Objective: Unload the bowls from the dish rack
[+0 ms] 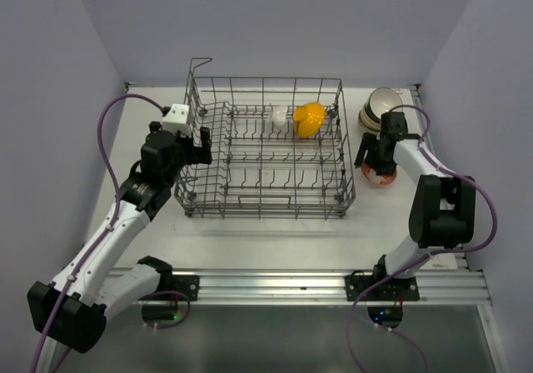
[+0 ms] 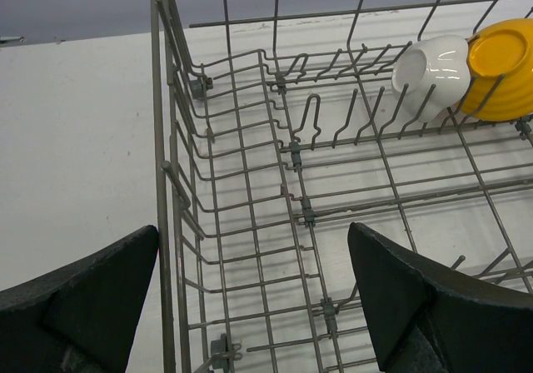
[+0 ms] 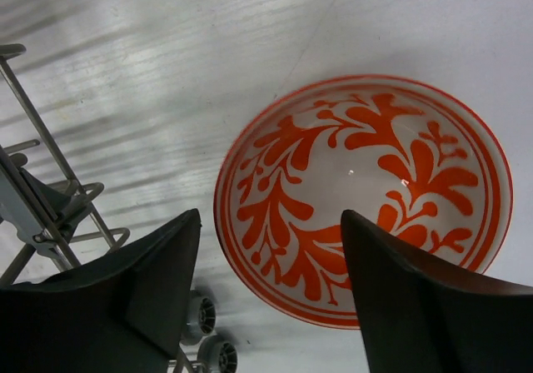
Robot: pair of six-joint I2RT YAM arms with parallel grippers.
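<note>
The grey wire dish rack (image 1: 265, 191) stands mid-table. A yellow bowl (image 1: 308, 119) and a small white bowl (image 1: 278, 116) lean in its far right part; both show in the left wrist view, white (image 2: 433, 63) and yellow (image 2: 504, 69). My left gripper (image 1: 202, 150) is open, its fingers either side of the rack's left wall (image 2: 160, 190), holding nothing (image 2: 254, 298). My right gripper (image 1: 372, 163) is open just above a white bowl with an orange-red pattern (image 3: 366, 181) that sits on the table right of the rack. The bowl's near rim lies between the fingers (image 3: 271, 281).
A stack of cream bowls (image 1: 381, 106) stands at the back right corner, just behind the right gripper. The rack's raised wire loop (image 1: 198, 63) is at its far left corner. The rack's small wheels (image 3: 200, 315) show by the right gripper's left finger. Walls close in on three sides.
</note>
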